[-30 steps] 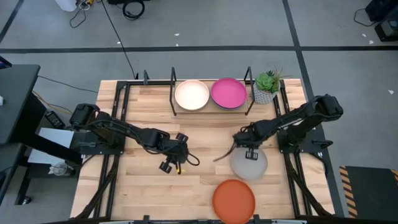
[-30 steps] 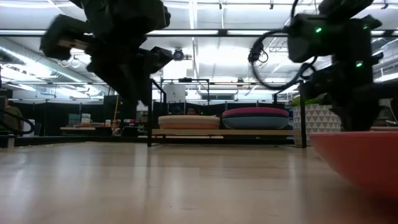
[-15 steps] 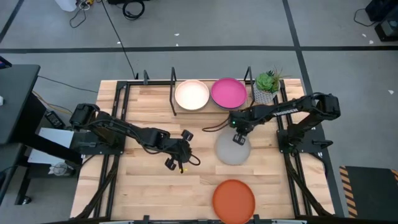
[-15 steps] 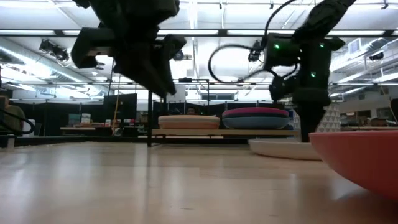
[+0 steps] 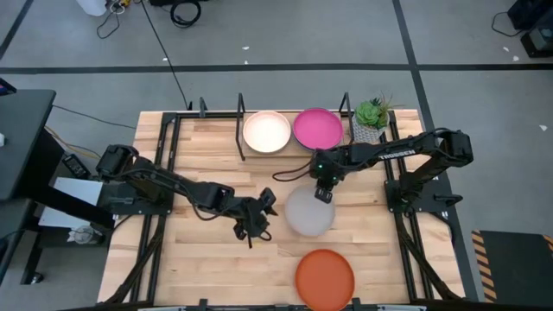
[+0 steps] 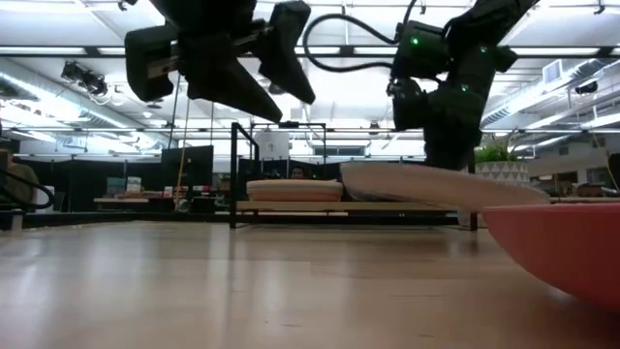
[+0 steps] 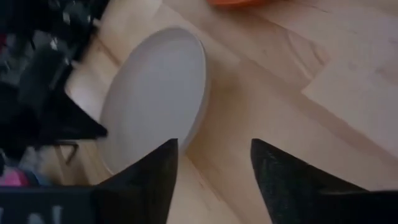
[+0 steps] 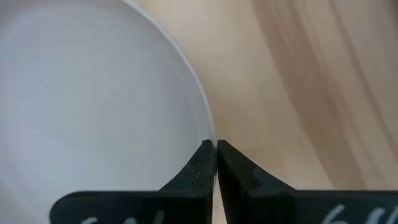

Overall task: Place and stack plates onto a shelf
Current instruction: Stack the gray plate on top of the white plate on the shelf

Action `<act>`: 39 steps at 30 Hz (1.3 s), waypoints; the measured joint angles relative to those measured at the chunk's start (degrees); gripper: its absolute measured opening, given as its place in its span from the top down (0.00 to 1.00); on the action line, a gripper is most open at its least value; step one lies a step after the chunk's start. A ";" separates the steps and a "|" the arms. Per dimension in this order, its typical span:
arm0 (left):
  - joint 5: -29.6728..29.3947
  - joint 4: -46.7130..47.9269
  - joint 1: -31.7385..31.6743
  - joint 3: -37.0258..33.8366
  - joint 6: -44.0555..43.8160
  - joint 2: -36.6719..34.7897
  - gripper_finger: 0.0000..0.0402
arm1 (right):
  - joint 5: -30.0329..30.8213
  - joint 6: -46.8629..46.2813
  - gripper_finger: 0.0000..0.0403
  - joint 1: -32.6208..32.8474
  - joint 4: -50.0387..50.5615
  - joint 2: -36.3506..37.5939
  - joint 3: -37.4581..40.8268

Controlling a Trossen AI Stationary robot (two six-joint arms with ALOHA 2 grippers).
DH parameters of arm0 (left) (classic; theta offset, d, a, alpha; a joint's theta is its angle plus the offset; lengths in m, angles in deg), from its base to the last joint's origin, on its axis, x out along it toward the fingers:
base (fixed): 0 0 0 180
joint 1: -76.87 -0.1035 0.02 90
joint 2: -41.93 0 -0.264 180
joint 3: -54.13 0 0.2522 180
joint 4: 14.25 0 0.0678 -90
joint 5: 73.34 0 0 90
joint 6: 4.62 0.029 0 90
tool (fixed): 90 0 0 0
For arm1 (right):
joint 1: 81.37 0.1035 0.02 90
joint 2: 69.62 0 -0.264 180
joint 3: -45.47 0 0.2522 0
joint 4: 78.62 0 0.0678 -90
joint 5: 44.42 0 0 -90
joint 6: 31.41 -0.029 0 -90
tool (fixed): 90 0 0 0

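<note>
The grey plate (image 5: pixel 308 212) hangs in my right gripper (image 5: pixel 322 192), mid-table; in the low view the grey plate (image 6: pixel 436 182) floats tilted above the wood. My left gripper (image 5: pixel 259 212) is open, just left of that plate, touching nothing; in its wrist view the grey plate (image 7: pixel 155 106) lies ahead of my left gripper (image 7: pixel 214 168). The shelf (image 5: pixel 241 138) stands at the far edge and carries a cream plate (image 5: pixel 266 131) and a magenta plate (image 5: pixel 317 129) side by side. An orange plate (image 5: pixel 325 276) rests on the table near the near edge. My right gripper pinches the grey plate's rim (image 8: pixel 208 134) between its two fingers, one finger on the inner face and one outside. The fingers come from above, on the plate's far right edge. The plate is lifted clear of the table and tilts, its right side lower in the low view.
A potted plant (image 5: pixel 370 121) stands right of the shelf. Black frame rails (image 5: pixel 164 164) run along the table's left and right sides. The orange plate (image 6: pixel 562 247) fills the low view's near right. Bare wood (image 5: pixel 207 259) lies left of the orange plate.
My right gripper has carried the grey plate from the right part of the table toward the left and far side, and lifted it clear and tilted. My left gripper has moved right, toward the plate's left edge.
</note>
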 joint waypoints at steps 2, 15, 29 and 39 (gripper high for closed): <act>-0.23 -0.90 0.59 0.00 2.62 0.02 0.44 | -0.72 0.09 0.96 0.00 -1.32 0.00 0.00; -11.14 -9.63 1.52 -0.04 18.33 5.37 0.43 | -7.74 0.72 0.96 0.26 -9.65 0.02 -0.02; -14.27 -11.86 3.56 -0.02 25.95 5.90 0.67 | -15.39 0.68 0.96 2.68 -14.38 0.07 -0.04; -13.12 -11.75 3.58 -0.04 21.05 5.90 0.88 | -16.09 2.91 0.90 2.99 -16.72 0.13 -0.09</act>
